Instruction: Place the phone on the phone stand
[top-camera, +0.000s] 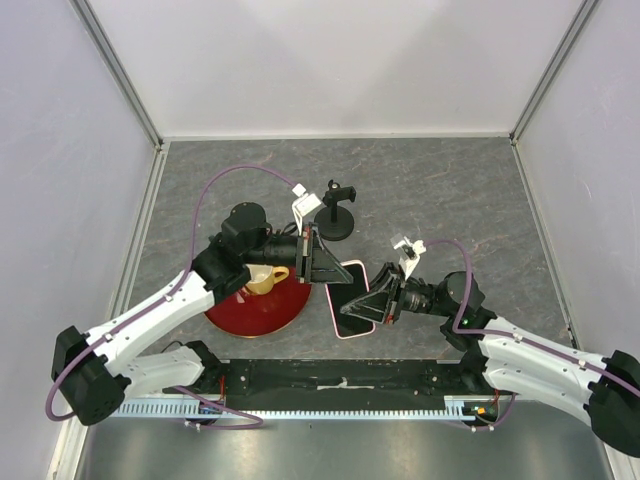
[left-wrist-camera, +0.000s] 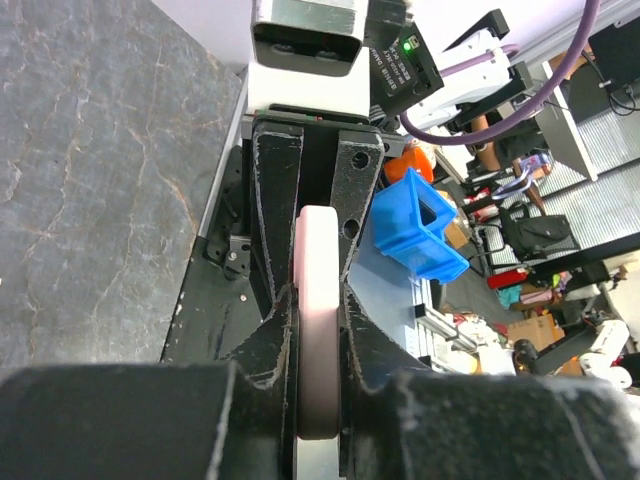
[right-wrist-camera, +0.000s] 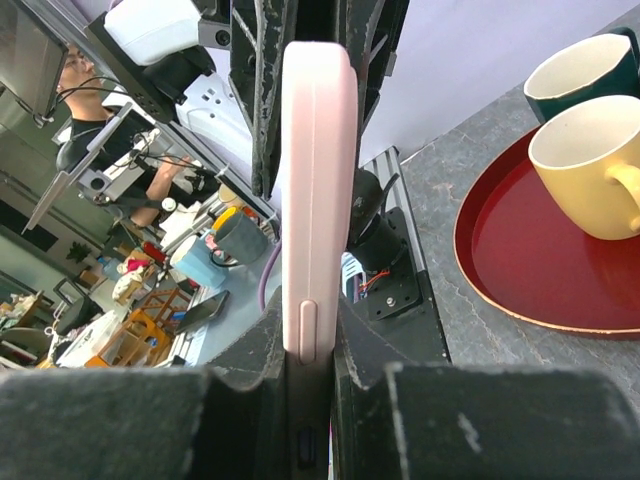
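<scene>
Left tool (left-wrist-camera: 318, 300) and right tool (right-wrist-camera: 315, 330) are both clamped on the phone (right-wrist-camera: 318, 150), seemingly for handover toward the phone stand (top-camera: 335, 212).

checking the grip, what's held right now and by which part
The phone, clamped across its flat faces at adjacent edges by the left pincer and the right pincer.

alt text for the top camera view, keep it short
Both arms grip a pink-rimmed phone between them, left gripper at its far end, right gripper at its right edge. The black stand stands empty just beyond it; a red tray with a yellow mug lies to the left.
</scene>
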